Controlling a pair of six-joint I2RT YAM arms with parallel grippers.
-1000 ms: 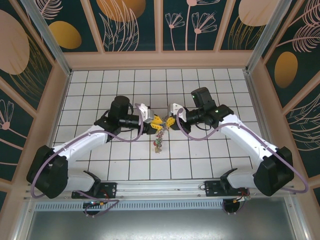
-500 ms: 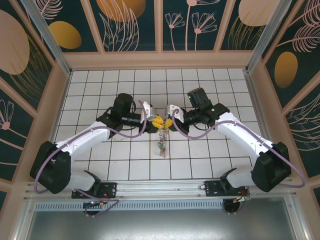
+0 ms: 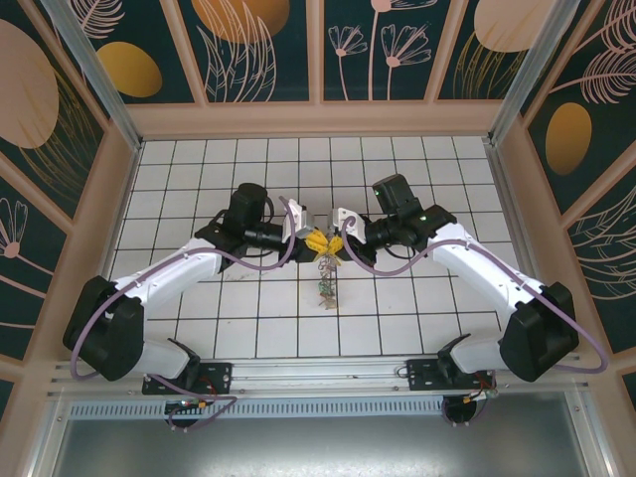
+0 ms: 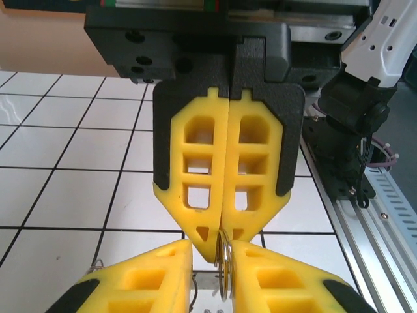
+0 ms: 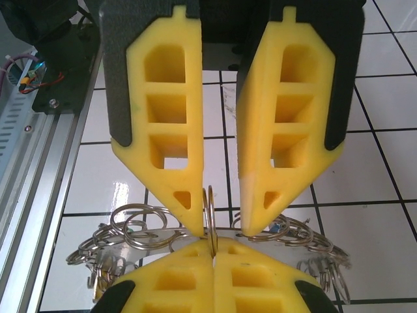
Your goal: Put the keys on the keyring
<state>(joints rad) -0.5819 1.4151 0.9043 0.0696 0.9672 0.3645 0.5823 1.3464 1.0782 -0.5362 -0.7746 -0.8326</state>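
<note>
My right gripper [image 5: 213, 254] is shut on the edge of a thin wire split ring [image 5: 209, 216] that stands upright. My left gripper [image 5: 223, 232] faces it tip to tip, jaws a little apart around the same ring. In the left wrist view the split ring [image 4: 225, 273] rests against one of my left gripper's [image 4: 210, 245] fingers, with a gap to the other. Below hangs the flat shiny keyring [image 5: 287, 251] with several wire rings [image 5: 140, 225] looped on it. Of the keys, small blue and green heads peek out. From above, both grippers [image 3: 324, 241] meet mid-table with the bunch [image 3: 325, 283] dangling beneath.
The white tiled table [image 3: 199, 189] is boxed in by wooden walls [image 3: 318, 119]. A metal rail [image 3: 318, 373] with the arm bases runs along the near edge. The right arm's body [image 4: 365, 111] stands close behind its gripper.
The two grippers have hardly moved, and the hanging bunch has swung slightly right. My left jaws have narrowed a little around the ring.
</note>
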